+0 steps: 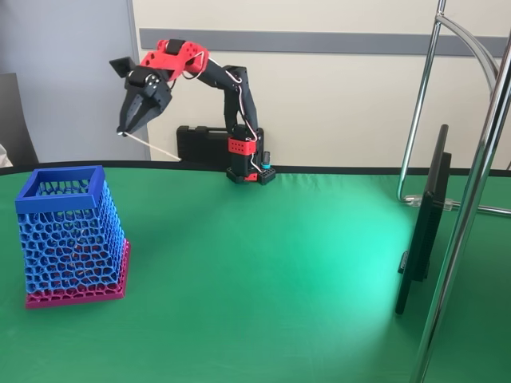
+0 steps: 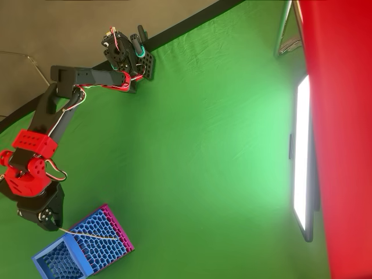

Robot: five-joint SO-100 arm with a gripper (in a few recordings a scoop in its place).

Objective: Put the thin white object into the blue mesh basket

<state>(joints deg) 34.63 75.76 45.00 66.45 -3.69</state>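
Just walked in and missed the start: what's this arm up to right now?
The red and black arm's gripper is raised well above the green table, pinching one end of the thin white object, which sticks out sideways. The blue mesh basket stands upright below it. In the overhead view the strand crosses over the basket's mesh wall, not its opening, so it has not been dropped in.

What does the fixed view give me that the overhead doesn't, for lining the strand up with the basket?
Fixed view: the height. The gripper, shut on the thin white object, hangs well above the blue mesh basket's rim, and the strand slopes down to the right.

Overhead view: the plan position. The strand crosses the basket's mesh wall, its gripper end near the rim.

Both: the basket stands upright on the green table.
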